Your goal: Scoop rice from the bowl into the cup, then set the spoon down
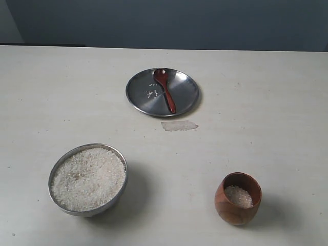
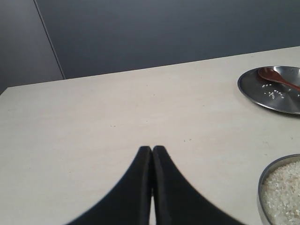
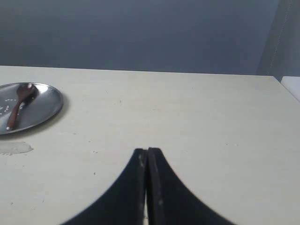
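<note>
— What do we have on the table point(image 1: 266, 102)?

— We see a pale, matte top with faint specks. At its near left stands the bowl point(image 1: 52, 177). It is round, deep steel with a shiny rim, and it is filled almost to the brim with the rice point(image 1: 88, 178), a grainy white heap.

— And the cup point(image 1: 225, 207)?

— We find it at the near right, well apart from the bowl. It is small, barrel-shaped, smooth reddish-brown wood, with a low mound of white grains inside.

— Where is the spoon point(image 1: 165, 89)?

— We see it lying on the flat, shallow steel plate point(image 1: 188, 95), farther back near the middle. It is slim, dark reddish-brown wood. Its oval bowl lies toward the far edge and its thin handle toward the near one. A few loose grains point(image 1: 151, 94) sit on the plate beside it. Just in front of the plate we notice a pale, glossy patch point(image 1: 179, 125) on the tabletop.

— What about the grippers?

— We see the left gripper point(image 2: 152, 149) with its black, curved fingers pressed together at the tips, holding nothing, over bare table. The right gripper point(image 3: 146, 151) looks the same, fingers meeting tip to tip, empty and touching none of the vessels.
</note>
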You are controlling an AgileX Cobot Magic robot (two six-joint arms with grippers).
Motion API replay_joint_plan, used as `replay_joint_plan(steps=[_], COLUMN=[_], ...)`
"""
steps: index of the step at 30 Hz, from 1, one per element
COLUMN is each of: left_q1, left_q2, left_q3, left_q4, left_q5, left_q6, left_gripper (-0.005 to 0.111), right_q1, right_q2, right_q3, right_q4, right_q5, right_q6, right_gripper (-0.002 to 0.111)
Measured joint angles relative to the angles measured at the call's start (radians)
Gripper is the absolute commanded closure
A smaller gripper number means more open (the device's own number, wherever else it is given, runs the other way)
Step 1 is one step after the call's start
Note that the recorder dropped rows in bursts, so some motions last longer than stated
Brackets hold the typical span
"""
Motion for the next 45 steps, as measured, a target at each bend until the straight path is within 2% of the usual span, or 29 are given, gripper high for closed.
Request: replay_joint_plan(steps=[17, 21, 26, 29, 45], left_q1=[0.002, 0.030, 0.067, 0.067, 0.067], left_q2=[0.000, 0.000, -0.002, -0.002, -0.002], left_q3=[0.000, 0.004, 0.076, 0.110, 0.110], left_q4=[-0.033, -0.036, -0.066, -0.066, -0.066], left_q5=[0.000, 0.000, -0.042, -0.051, -0.062], left_q6=[-0.022, -0.022, -0.022, -0.022, -0.022], left_gripper=[0.106, 0.106, 0.106, 0.106, 0.106], right_q1=[0.000, 0.000, 0.000, 0.000, 0.000], right_q2=[0.000, 0.000, 0.000, 0.000, 0.000], right_q3=[0.000, 0.000, 0.000, 0.000, 0.000], right_q4=[0.000, 0.000, 0.000, 0.000, 0.000], right_q5=[0.000, 0.000, 0.000, 0.000, 0.000], right_q6=[0.000, 0.000, 0.000, 0.000, 0.000], right_gripper=[0.108, 0.108, 0.108, 0.108, 0.108])
